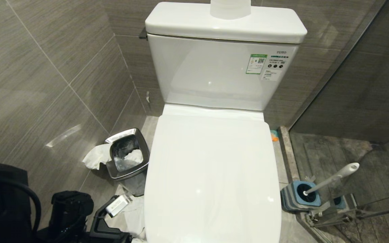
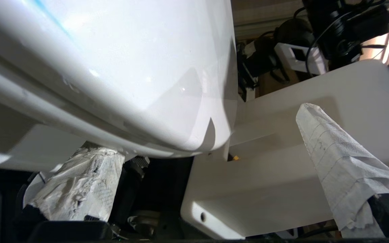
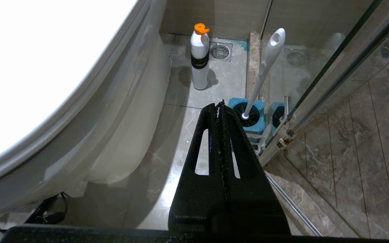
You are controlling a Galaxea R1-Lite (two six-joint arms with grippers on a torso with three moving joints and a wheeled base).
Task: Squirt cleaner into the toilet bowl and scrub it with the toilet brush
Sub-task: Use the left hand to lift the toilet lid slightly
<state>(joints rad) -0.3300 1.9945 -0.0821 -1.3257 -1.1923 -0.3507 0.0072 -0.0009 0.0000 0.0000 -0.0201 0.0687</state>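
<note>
Clearly nothing had started: the lid lay shut over the toilet bowl, hiding its basin. My left pincer sat low beside the front left corner of the toilet, its paper-wrapped fingers spread wide and holding nothing, the lid's edge just above them. I judged the step in hand to be lifting that lid, which called for getting a finger under its front rim. My right pincer hung parked with its fingers pressed together. The toilet brush stood in its blue holder on the floor by the glass door; the cleaner bottle stood near the floor drain.
</note>
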